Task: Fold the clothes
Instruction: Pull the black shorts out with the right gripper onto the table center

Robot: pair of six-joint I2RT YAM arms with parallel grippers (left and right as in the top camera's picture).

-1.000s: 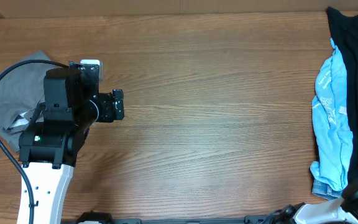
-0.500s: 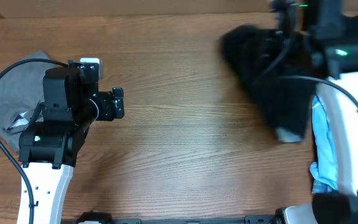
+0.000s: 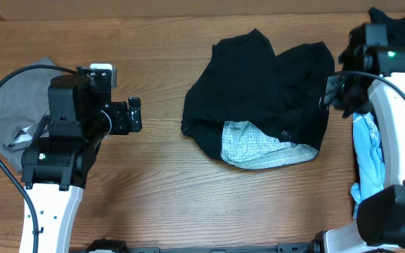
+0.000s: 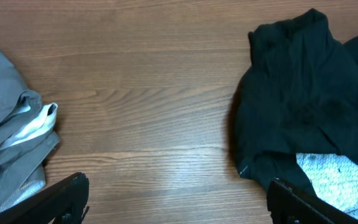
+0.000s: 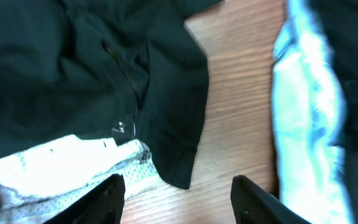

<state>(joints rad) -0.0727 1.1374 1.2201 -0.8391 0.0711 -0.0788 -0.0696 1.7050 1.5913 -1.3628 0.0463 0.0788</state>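
A crumpled black garment with a white mesh lining showing lies in the middle of the table. My right gripper hovers at its right edge. In the right wrist view this gripper is open over bare wood, holding nothing, with the black garment just ahead and to the left. My left gripper stands open left of the garment, apart from it. In the left wrist view the left gripper has wood between its fingers, and the black garment lies to the upper right.
A grey garment lies bunched at the table's left edge under the left arm, and its folds show in the left wrist view. A light blue garment and more dark clothes are piled along the right edge.
The right arm swung in from the right pile carrying the black garment, laid it in the middle of the table, and opened, letting it go. The left arm stayed put.
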